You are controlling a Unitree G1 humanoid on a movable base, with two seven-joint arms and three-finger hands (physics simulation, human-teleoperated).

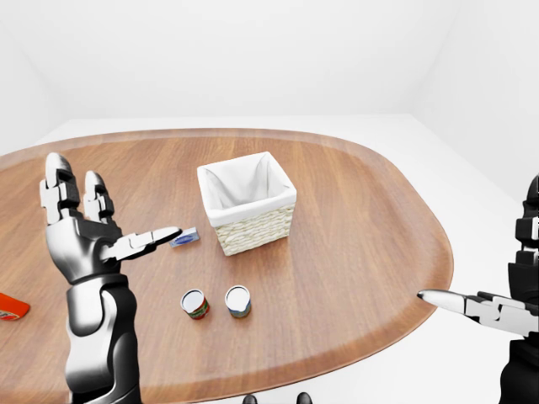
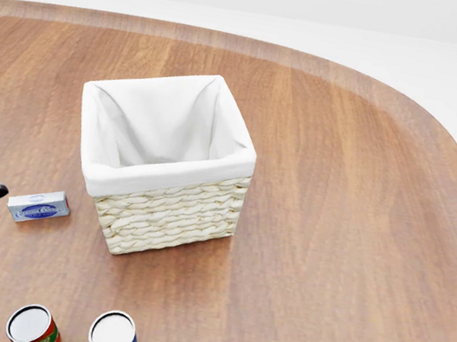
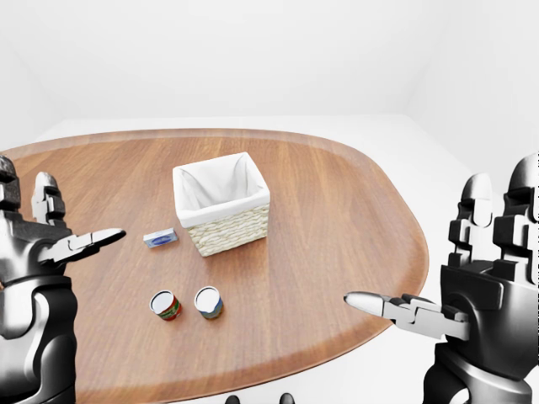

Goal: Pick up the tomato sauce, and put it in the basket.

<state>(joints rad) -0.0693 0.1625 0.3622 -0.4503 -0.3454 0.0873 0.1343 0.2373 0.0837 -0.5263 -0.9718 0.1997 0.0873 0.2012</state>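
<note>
Both hands are raised with their fingers spread wide and hold nothing: the left hand (image 1: 84,236) stands at the left of the left-eye view, over the wooden counter (image 1: 354,219), one finger pointing toward the frame's centre; the right hand (image 3: 472,295) hangs at the lower right of the right-eye view, off the counter's right edge. Near the counter's middle sits the wicker basket (image 1: 248,206) with its white cloth lining (nothing shows inside it). Below the basket in the left-eye view stand two upright cans just beside each other: the red-labelled tomato sauce (image 1: 194,304) on the left, a blue-labelled can (image 1: 237,301) on the right. A small blue box (image 1: 184,240) lies left of the basket, just beyond the left hand's pointing finger. At the far left edge a red object (image 1: 12,308) lies on the counter, cut off by the frame.
</note>
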